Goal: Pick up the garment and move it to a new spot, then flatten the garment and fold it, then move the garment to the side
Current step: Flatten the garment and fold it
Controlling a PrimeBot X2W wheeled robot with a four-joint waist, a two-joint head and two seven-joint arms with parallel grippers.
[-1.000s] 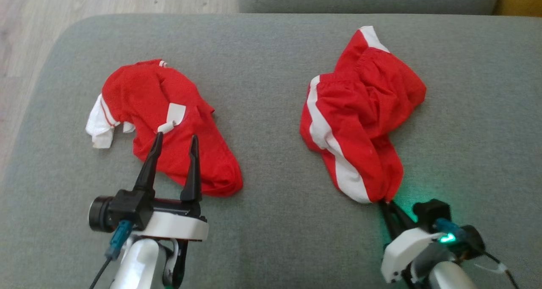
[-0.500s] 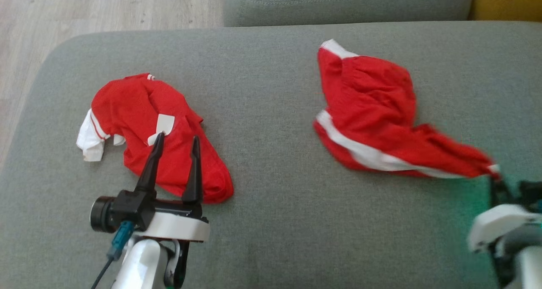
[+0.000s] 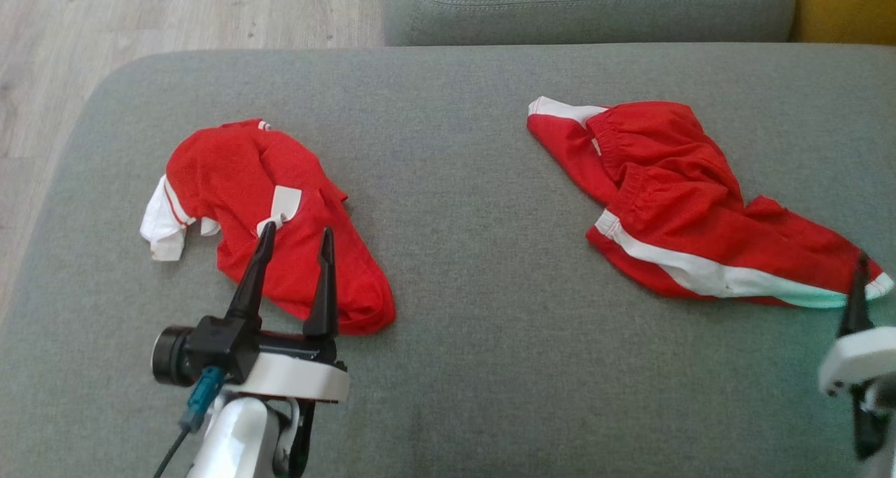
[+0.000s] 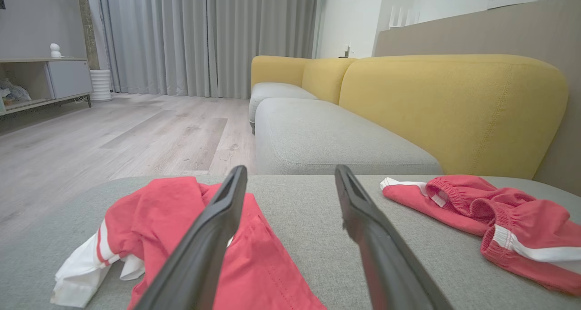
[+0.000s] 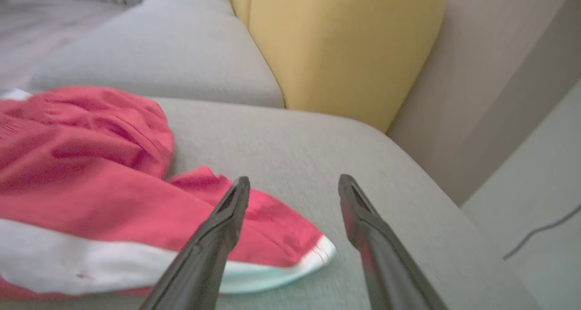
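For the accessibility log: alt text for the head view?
On a grey sofa cushion, a crumpled red shirt lies at left and stretched-out red shorts at right. The open left tool hovers over the shirt; the open right tool sits by the shorts' right end.

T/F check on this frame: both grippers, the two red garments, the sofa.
1. A red shirt and red shorts lie on the grey cushion. True.
2. The right gripper is clamped on the shorts. False: its jaws stand apart, gripping nothing.
3. The left gripper is open. True.
4. The garments overlap. False: bare cushion separates them.
5. The sofa backrest is blue. False: it is yellow.
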